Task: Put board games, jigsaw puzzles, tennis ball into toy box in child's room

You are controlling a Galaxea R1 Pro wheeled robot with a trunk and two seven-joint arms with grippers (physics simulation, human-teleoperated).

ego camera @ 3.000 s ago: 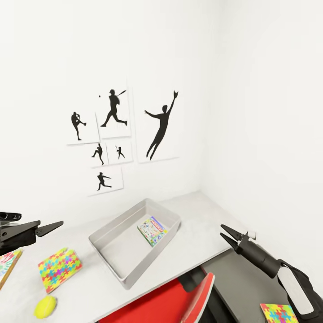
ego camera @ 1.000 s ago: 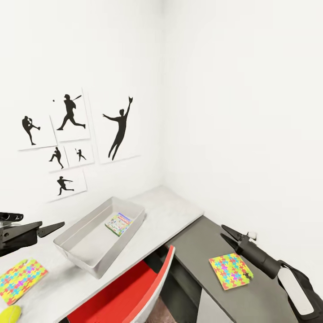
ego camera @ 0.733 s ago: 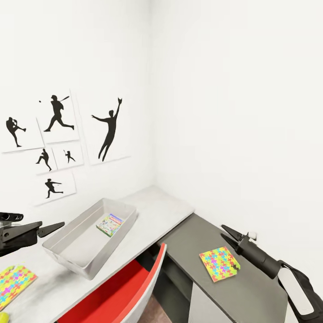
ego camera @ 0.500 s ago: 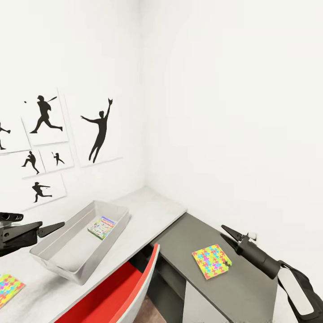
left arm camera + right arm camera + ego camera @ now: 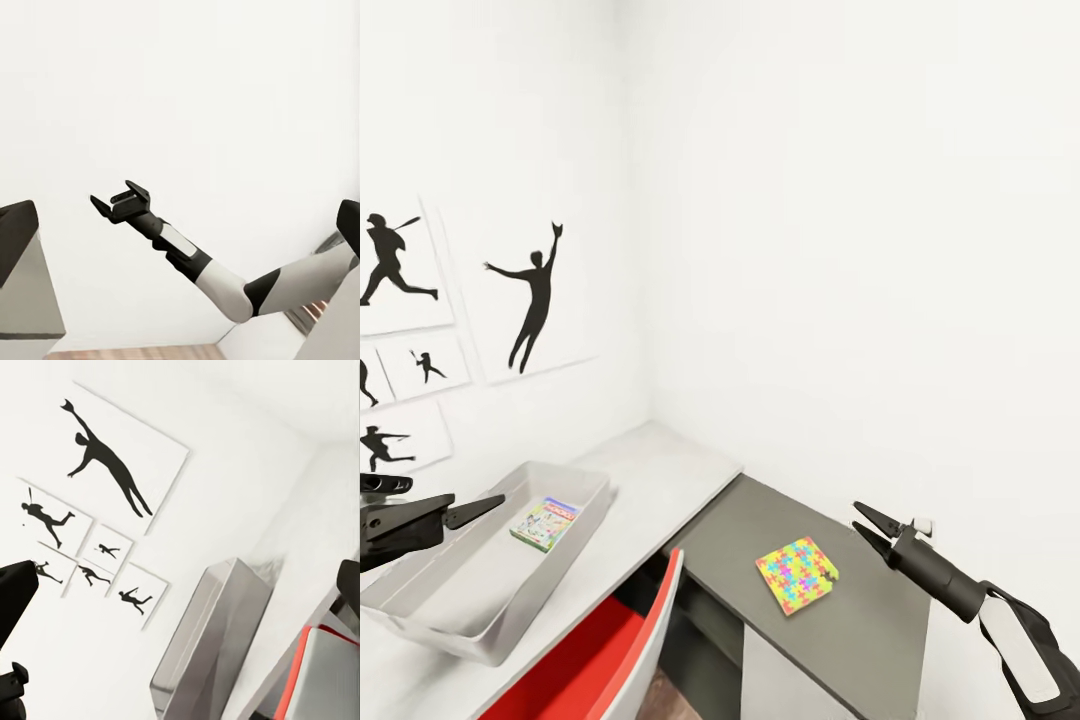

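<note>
Head view has my right tool (image 5: 868, 525) open and empty just right of the puzzle (image 5: 797, 575) on the dark bench (image 5: 880, 630); its thin edge risks a slip, far from the bin (image 5: 480, 590).

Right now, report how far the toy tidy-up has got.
Done: one board game lies inside the toy box. In hand: nothing; the left gripper and right gripper are both open and empty. Left: at least the jigsaw puzzle on the dark grey desk top.
</note>
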